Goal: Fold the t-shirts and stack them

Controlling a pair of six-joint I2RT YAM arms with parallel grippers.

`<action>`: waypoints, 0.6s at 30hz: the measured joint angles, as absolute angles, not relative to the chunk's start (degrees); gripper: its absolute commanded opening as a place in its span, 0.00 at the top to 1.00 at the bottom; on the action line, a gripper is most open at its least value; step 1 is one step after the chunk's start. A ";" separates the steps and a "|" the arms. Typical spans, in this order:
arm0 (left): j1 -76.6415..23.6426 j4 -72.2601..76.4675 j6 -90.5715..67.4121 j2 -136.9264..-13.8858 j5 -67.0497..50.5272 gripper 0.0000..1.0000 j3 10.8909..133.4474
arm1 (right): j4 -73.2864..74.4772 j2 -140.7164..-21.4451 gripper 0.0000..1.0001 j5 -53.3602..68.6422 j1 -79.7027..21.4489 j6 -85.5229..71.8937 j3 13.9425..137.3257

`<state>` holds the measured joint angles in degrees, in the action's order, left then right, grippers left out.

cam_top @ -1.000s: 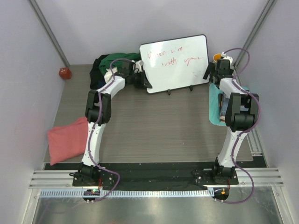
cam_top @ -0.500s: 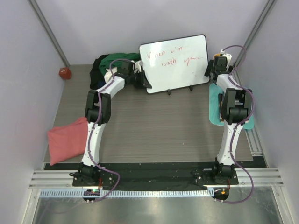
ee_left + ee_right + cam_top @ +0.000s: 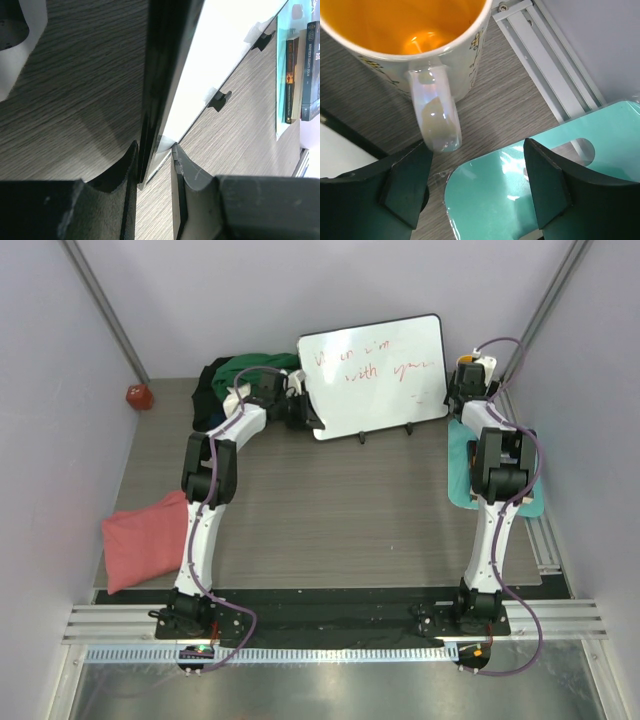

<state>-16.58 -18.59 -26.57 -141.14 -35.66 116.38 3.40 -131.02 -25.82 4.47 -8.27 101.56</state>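
Clearing clutter looks like the step in hand; one t-shirt is already folded.

The left gripper (image 3: 152, 160) is clamped on the left edge of the whiteboard (image 3: 375, 375). The right gripper (image 3: 477, 170) hangs with its fingers well apart and holds nothing, one finger just beside the mug handle (image 3: 437, 120), above the teal mat (image 3: 600, 145). The salmon pink t-shirt (image 3: 145, 538) lies near left, and the heap of t-shirts (image 3: 235, 375) sits far left. Next, I'd guess, the right fingers must straddle that handle before closing.
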 measured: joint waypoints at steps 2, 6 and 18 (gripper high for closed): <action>-16.56 -18.50 -26.55 -141.14 -35.75 1.00 116.33 | 3.07 -132.03 0.22 -25.87 4.71 -7.86 101.89; -16.51 -18.48 -26.55 -141.14 -35.83 1.00 116.31 | 2.59 -133.45 0.24 -25.47 5.02 -7.40 101.95; -16.38 -18.50 -26.52 -141.14 -36.21 1.00 116.31 | -3.01 -134.43 0.24 -23.09 5.13 -5.63 102.02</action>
